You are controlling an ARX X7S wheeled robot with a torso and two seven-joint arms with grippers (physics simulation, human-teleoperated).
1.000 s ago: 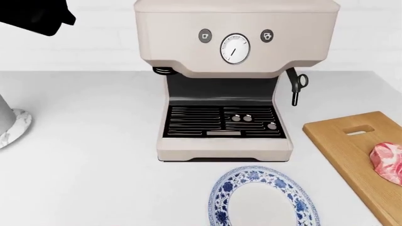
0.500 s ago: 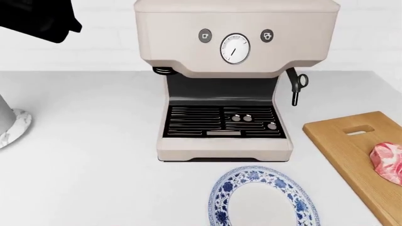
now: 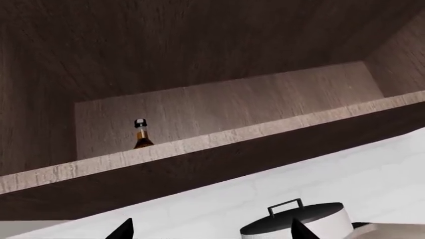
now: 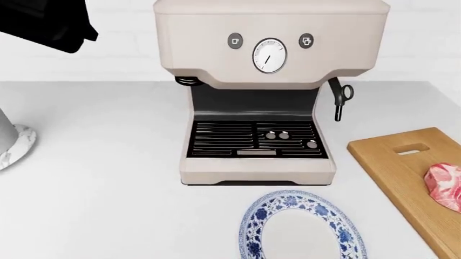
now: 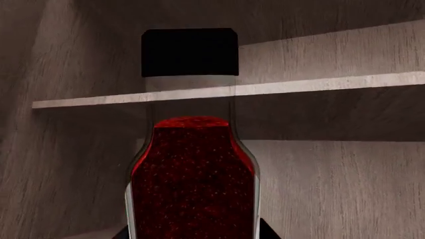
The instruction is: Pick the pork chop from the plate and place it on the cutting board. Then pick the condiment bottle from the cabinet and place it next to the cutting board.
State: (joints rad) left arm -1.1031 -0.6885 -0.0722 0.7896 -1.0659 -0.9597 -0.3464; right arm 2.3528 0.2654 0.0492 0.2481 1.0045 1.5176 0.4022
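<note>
In the right wrist view the condiment bottle (image 5: 191, 174), red sauce under a black cap, fills the frame inside the wooden cabinet. My right gripper (image 5: 192, 235) has a fingertip against each side of it, shut on it. The pork chop (image 4: 444, 186) lies on the cutting board (image 4: 396, 167) at the right edge of the head view. The blue-rimmed plate (image 4: 256, 226) sits bare at the front. My left gripper (image 3: 209, 235) is open and holds nothing, raised toward the cabinet. Only its dark arm (image 4: 43, 24) shows at the head view's top left.
A beige espresso machine (image 4: 270, 91) stands at the middle back of the white counter. A marble base (image 4: 14, 145) is at the left edge. The left wrist view shows a small amber bottle (image 3: 141, 135) on a cabinet shelf (image 3: 219, 139) and a lidded white pot (image 3: 299, 221).
My left arm's dark shape has crept slightly right and down at the head view's top left. The plate, board and pork chop have not moved.
</note>
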